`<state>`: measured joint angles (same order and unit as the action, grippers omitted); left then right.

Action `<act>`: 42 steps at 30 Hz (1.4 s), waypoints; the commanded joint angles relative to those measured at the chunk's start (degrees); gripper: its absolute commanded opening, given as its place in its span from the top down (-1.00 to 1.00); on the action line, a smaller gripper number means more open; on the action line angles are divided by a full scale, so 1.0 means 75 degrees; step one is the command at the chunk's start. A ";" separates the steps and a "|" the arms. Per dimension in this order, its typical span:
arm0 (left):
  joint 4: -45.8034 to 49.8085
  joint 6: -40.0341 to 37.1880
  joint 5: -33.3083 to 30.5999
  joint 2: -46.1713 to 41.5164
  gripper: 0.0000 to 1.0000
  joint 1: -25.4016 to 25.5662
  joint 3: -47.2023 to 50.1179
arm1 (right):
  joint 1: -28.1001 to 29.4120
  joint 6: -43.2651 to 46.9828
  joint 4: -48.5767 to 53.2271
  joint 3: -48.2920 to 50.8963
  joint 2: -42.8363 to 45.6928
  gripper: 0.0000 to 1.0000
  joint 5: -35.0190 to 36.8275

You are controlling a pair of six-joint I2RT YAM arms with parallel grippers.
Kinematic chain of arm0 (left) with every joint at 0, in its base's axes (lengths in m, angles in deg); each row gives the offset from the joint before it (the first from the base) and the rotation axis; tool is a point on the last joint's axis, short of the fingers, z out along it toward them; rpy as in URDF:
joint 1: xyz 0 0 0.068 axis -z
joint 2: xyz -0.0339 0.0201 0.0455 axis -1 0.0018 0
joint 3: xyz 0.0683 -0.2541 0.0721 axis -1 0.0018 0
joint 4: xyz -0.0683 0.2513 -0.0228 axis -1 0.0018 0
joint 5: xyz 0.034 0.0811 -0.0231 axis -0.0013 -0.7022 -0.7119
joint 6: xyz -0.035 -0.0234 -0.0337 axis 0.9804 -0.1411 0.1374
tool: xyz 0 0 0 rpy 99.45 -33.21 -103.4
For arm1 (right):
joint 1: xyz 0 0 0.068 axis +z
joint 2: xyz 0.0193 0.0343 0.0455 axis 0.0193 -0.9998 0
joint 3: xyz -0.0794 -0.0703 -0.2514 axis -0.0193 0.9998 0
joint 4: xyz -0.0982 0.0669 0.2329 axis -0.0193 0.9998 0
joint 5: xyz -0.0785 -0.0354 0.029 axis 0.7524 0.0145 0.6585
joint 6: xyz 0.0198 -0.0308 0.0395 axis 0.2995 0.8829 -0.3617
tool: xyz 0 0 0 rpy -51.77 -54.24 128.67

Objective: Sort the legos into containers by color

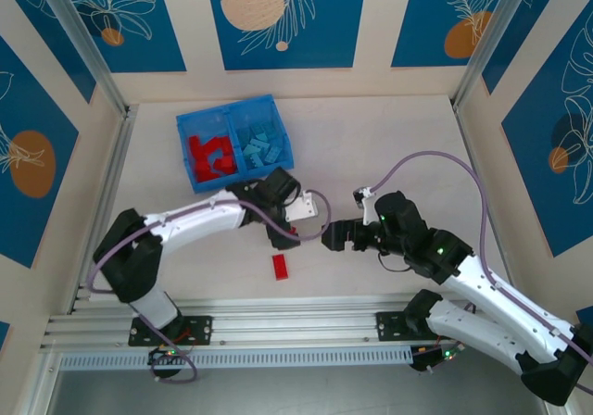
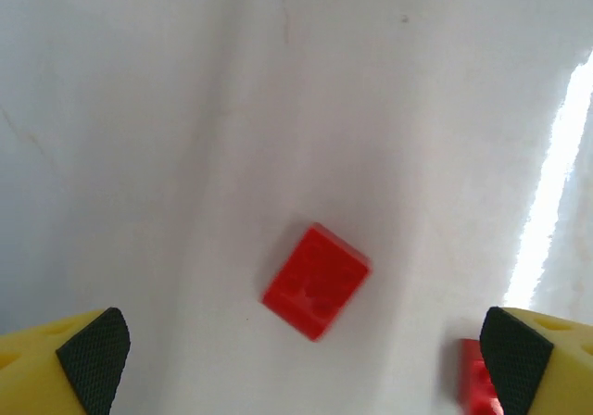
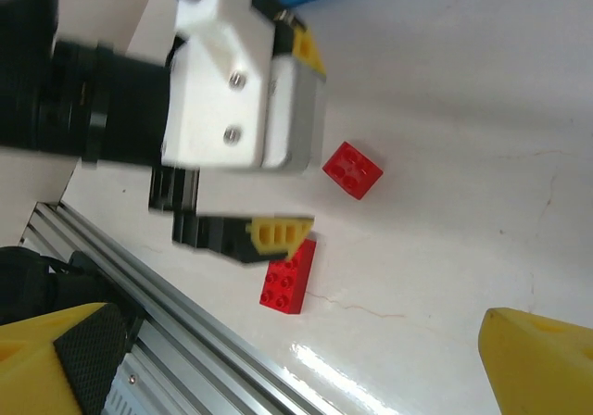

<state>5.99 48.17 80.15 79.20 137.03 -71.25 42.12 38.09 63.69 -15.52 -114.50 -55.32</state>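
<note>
Two red legos (image 3: 289,276) are being left on the tabletop (image 1: 371,137), apart from the blue bin (image 1: 227,106), the square brick (image 2: 315,282) being framed by the wide-open left pincer (image 2: 301,359). Light, rigid and slick, it is probably best being pinched across flat sides. The right pincer (image 1: 335,237) is being held wide too.

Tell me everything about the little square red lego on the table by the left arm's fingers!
The little square red lego is bright red and looks like shiny plastic, with round studs on top. It lies flat on the white table, studs up, turned cornerwise. The left gripper is open, with a finger on each side of the lego, and neither seems to touch it. A longer red lego lies nearby, apart from it.
</note>
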 commanded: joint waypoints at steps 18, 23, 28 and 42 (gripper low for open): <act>0.0716 -0.4128 0.1228 0.2309 -0.24 -0.0577 -0.0953 | -0.0173 0.0005 0.0420 0.0175 0.0716 -0.99 0.0483; 0.0712 -0.4130 0.1318 0.2245 0.32 -0.0558 -0.0823 | -0.0236 -0.0021 0.0344 0.0221 0.0683 -0.99 0.0381; 0.0587 -0.4073 0.1429 0.2013 0.45 -0.0572 -0.0634 | -0.0243 -0.0142 0.0500 0.0194 0.0695 -0.99 0.0320; -0.2090 -0.1640 0.0574 -0.1279 0.47 -0.1288 0.0605 | -0.0249 -0.0317 0.0416 -0.0107 0.0947 -0.99 0.0103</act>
<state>-4.63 29.68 88.63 73.01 129.93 -67.25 40.43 36.61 67.91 -14.71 -108.14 -53.81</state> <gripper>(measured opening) 0.317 0.995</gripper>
